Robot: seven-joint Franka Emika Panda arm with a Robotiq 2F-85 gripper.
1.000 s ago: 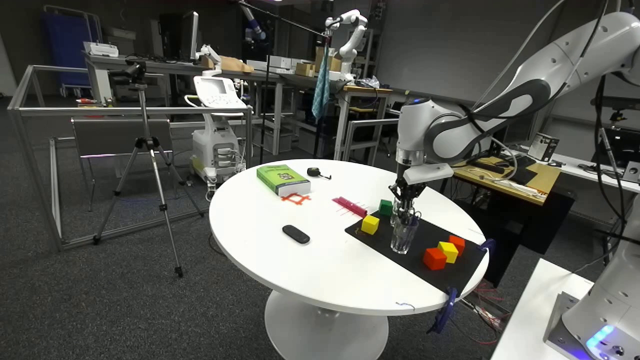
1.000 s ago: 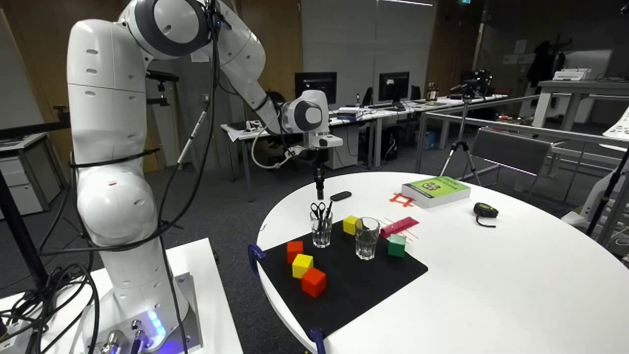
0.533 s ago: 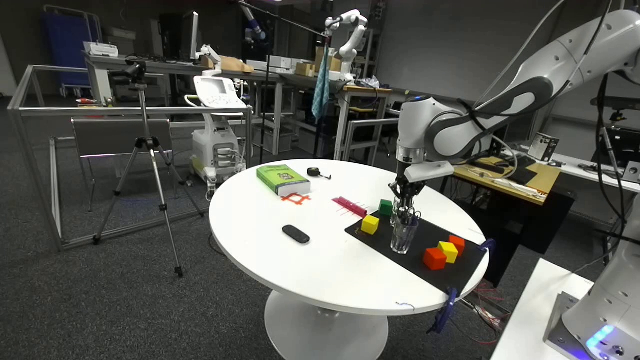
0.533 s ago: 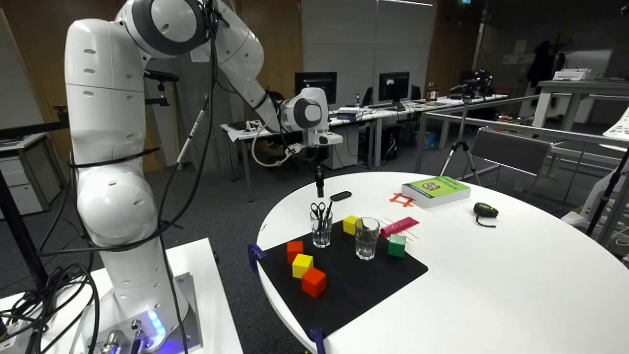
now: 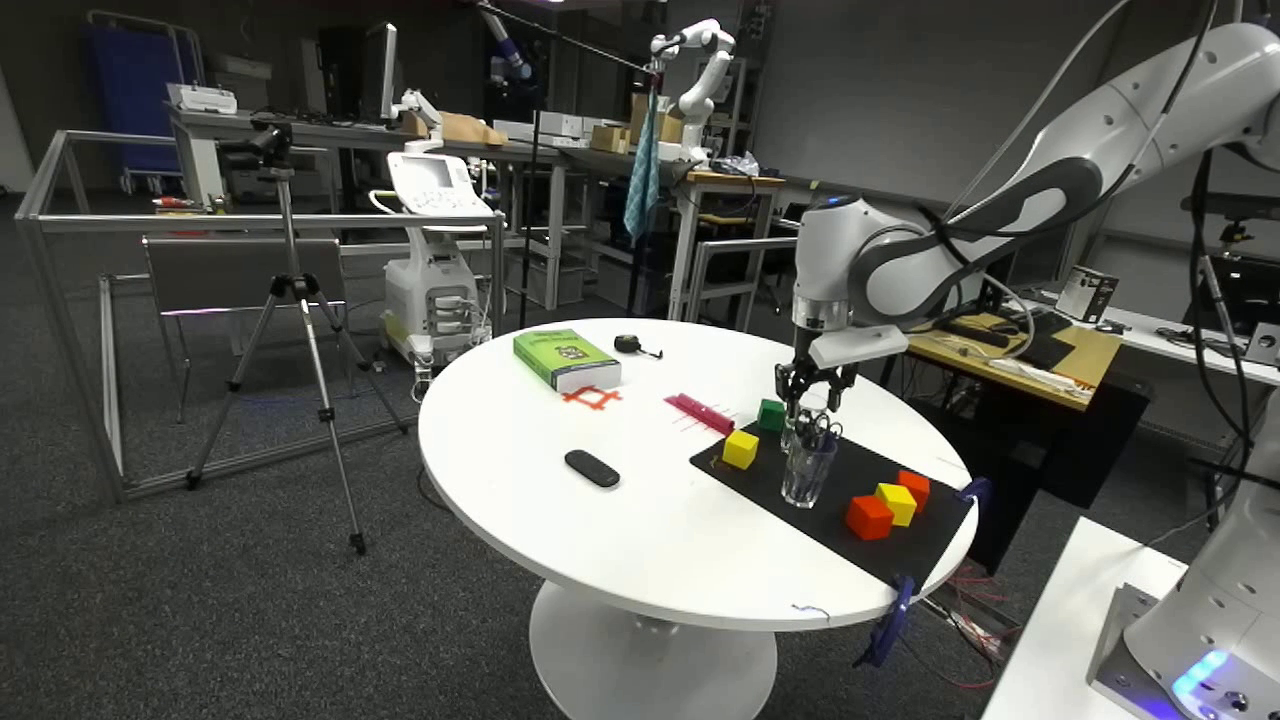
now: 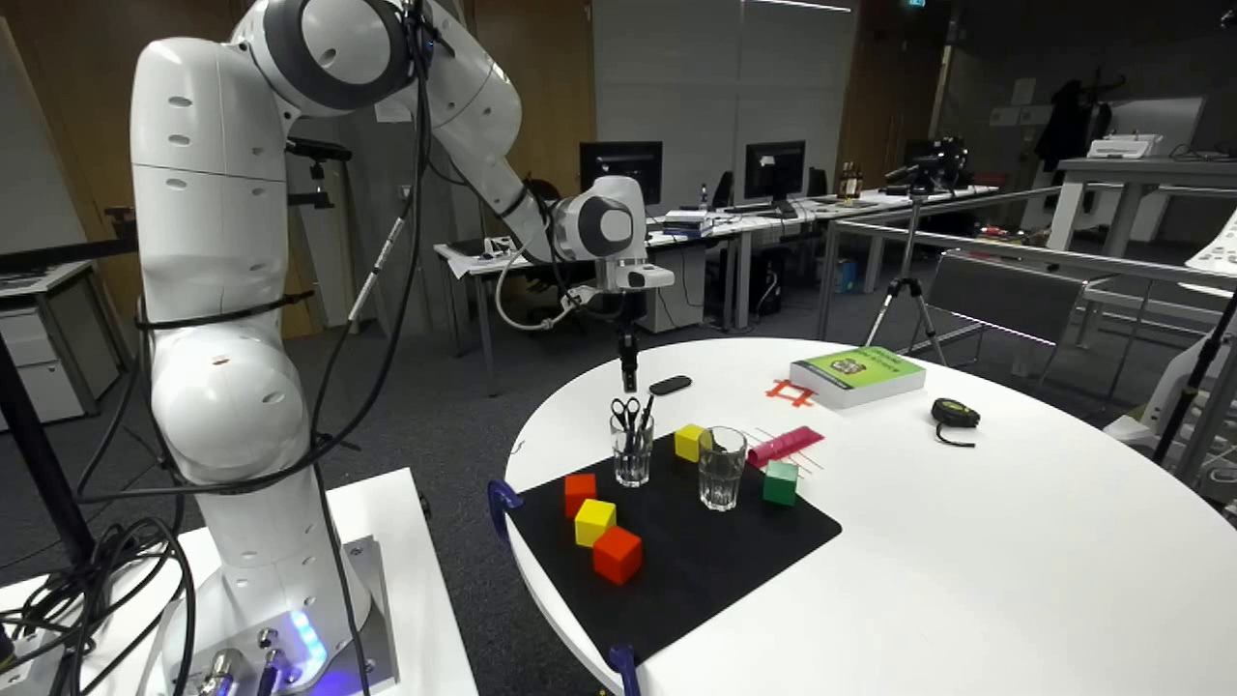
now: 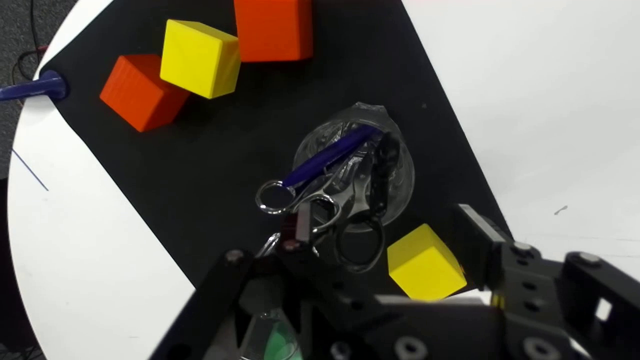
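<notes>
Hovering just above the tumbler (image 6: 633, 468), the gripper (image 7: 385, 220) stands wide open, holding nothing. Metal scissors (image 7: 345, 186) lean in the tumbler, their ring handles jutting past its rim, alongside a dark violet pen (image 7: 330, 155); a yellow cube (image 7: 425, 265) sits near its base. Any descent is likely best kept slow and straight, jaws astride the handles, since a sideways knock could tip the tumbler.

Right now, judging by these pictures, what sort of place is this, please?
Most likely a robotics lab. In an exterior view, a second white robot arm stands in the background, and a tripod and a machine with a control panel stand on the floor.
</notes>
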